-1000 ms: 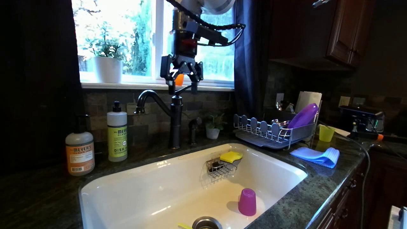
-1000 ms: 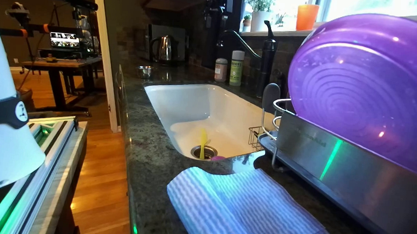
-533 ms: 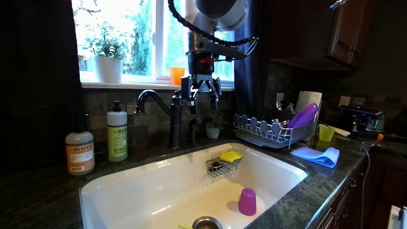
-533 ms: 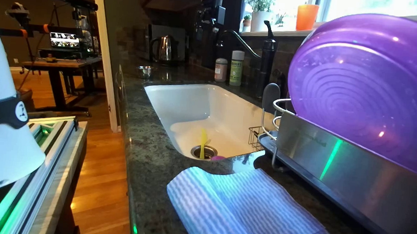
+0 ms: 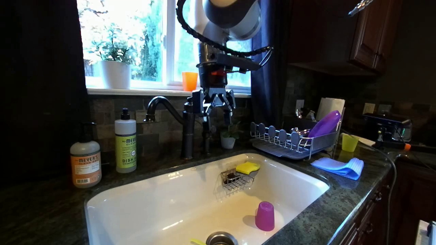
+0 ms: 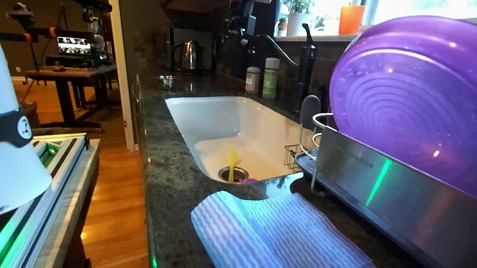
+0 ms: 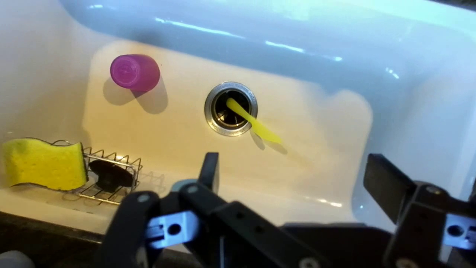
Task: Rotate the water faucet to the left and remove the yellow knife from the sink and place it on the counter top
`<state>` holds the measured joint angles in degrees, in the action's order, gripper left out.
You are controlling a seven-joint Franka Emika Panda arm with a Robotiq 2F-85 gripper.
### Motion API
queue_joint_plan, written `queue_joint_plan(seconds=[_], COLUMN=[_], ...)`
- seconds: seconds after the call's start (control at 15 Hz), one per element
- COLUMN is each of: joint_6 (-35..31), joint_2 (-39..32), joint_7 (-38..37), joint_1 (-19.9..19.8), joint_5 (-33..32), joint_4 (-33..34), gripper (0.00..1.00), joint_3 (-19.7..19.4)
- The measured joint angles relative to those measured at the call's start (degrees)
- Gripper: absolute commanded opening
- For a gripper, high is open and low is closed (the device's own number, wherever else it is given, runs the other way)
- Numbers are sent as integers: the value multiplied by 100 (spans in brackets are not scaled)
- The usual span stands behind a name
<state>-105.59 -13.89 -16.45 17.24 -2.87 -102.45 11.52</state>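
white window sill (image 5: 153,91): an orange plastic cup (image 5: 189,81) and a white plant pot (image 5: 115,75) were set on it.
dark speckled stone counter top (image 6: 156,187): a folded blue striped cloth (image 6: 265,231) was laid near a grey metal dish rack (image 6: 412,211).
white rectangular sink (image 5: 146,204): an upturned purple plastic cup (image 7: 134,72) was stood on its floor, and a yellow sponge (image 7: 44,163) was rested on a wire basket (image 5: 236,184).
bright-yellow plastic knife (image 7: 259,127): it was seen in the sink, laid slantwise over the rim of the round metal drain (image 7: 209,108), one end above the dark hole, the other out over the sink floor.
dark arched metal faucet (image 5: 188,139): in an exterior view its spout was pointed toward a green-labelled soap bottle (image 5: 126,146).
black two-fingered gripper (image 7: 299,178): it was suspended above the sink, its fingers spread wide apart, the knife seen below, clear of both.
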Motion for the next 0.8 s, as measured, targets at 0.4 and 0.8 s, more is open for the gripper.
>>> queue_joint_plan(seconds=[0.4, 0.8], joint_6=[-901, -936], joint_2=[-564, -902], joint_7=[428, 423], joint_1=[13, 40], joint_5=[45, -141], joint_4=[-611, -661], gripper=[100, 100], joint_3=[76, 51])
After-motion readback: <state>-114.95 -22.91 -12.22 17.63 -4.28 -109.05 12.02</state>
